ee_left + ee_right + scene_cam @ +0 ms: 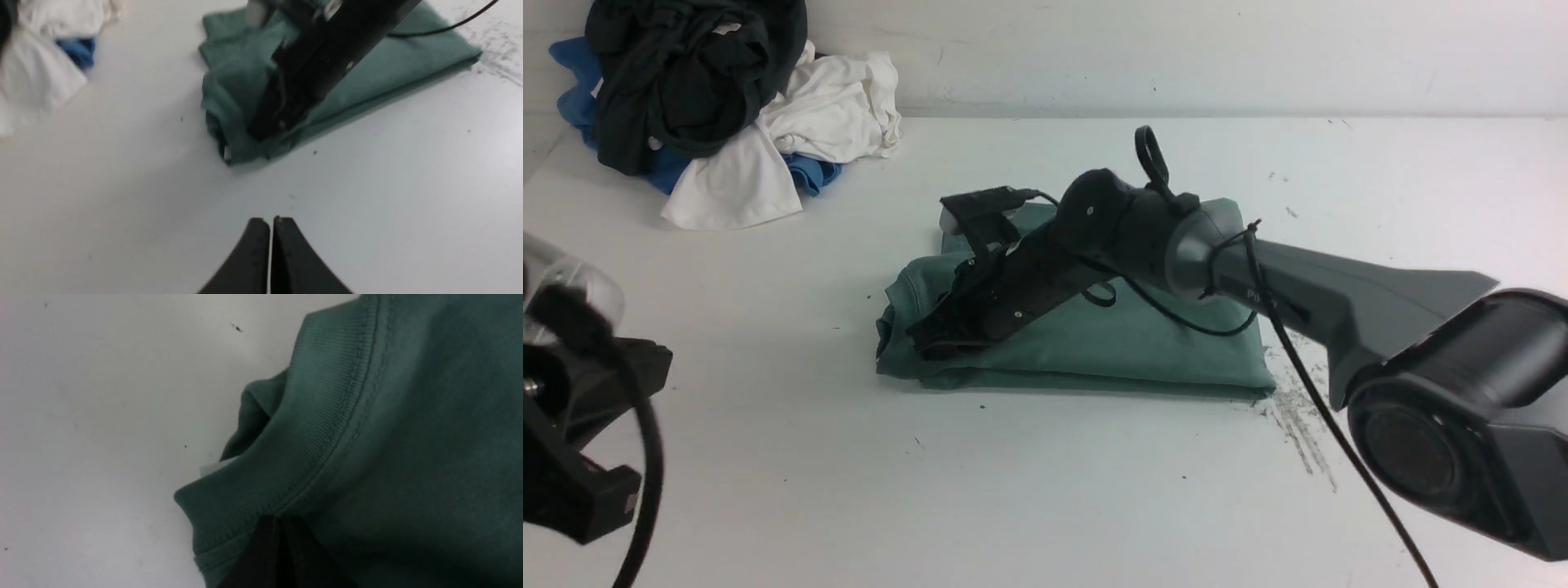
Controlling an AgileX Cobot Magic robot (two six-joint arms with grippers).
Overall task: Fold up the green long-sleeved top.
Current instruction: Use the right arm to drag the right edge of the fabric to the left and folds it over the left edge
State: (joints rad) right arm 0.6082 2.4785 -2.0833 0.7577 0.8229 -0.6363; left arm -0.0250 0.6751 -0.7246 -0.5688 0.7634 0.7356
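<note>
Green top (1094, 343), one; bunched garments (719, 106), several.

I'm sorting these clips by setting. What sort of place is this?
Probably a lab test bench: a bare white table against a plain wall, a folded green top and a heap of spare clothes.

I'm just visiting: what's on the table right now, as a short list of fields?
Garment: green top, folded into a rectangle on the white table
Right gripper: shut, tips on the top near its ribbed collar
Left gripper: shut, holding nothing, apart from the top
Far left corner: pile of clothes, black, white and blue
</note>
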